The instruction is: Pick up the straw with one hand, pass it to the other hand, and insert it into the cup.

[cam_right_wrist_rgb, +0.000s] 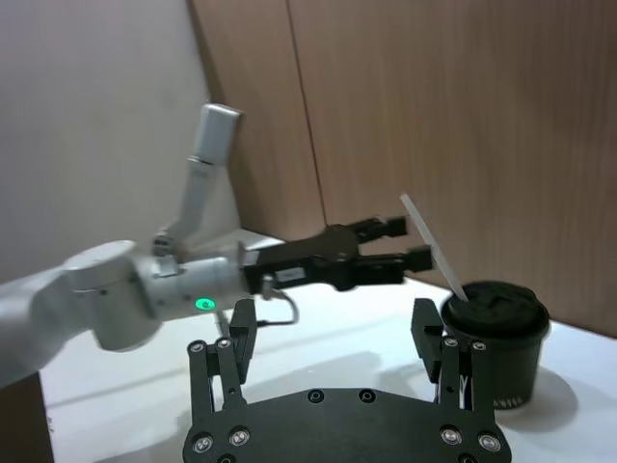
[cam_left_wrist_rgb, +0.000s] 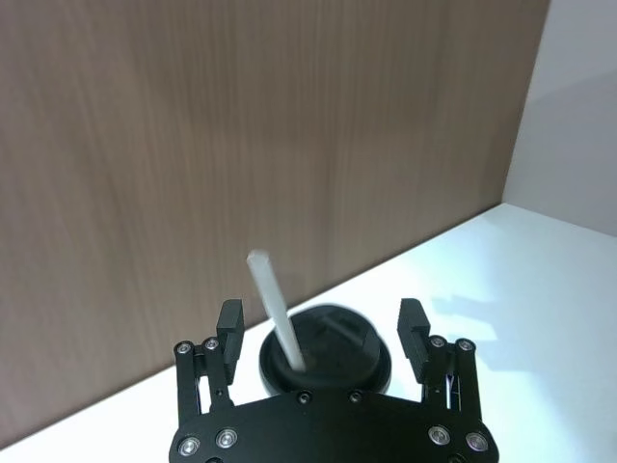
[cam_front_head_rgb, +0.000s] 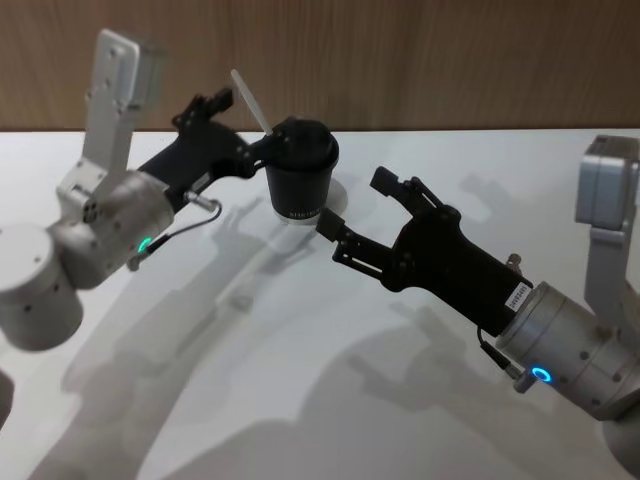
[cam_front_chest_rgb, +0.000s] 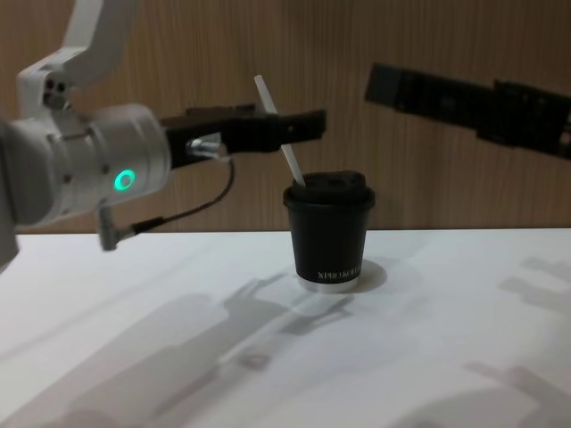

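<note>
Wood panelling closed off the back of the white tabletop [cam_front_head_rgb: 300, 400], and from my station the job looked all but finished. Nearest me, the right gripper [cam_front_head_rgb: 365, 215] hung over the middle of the tabletop, just short of the cup [cam_front_head_rgb: 300, 180] on its right side. Its fingers were spread wide with nothing between them, so I judged its part was done. In its wrist view the fingers [cam_right_wrist_rgb: 431, 338] framed the scene without touching anything.

Beyond it, the cup stood upright toward the far edge, lid on. The straw [cam_front_head_rgb: 250, 100] was already seated in the lid, leaning up and away to the left. Farthest back, the left gripper [cam_left_wrist_rgb: 325, 333] sat level with the straw's upper length. Its wrist view showed the fingers [cam_left_wrist_rgb: 229, 323] well apart on either side of the straw, not touching it. I reckoned only backing that arm clear remained.
</note>
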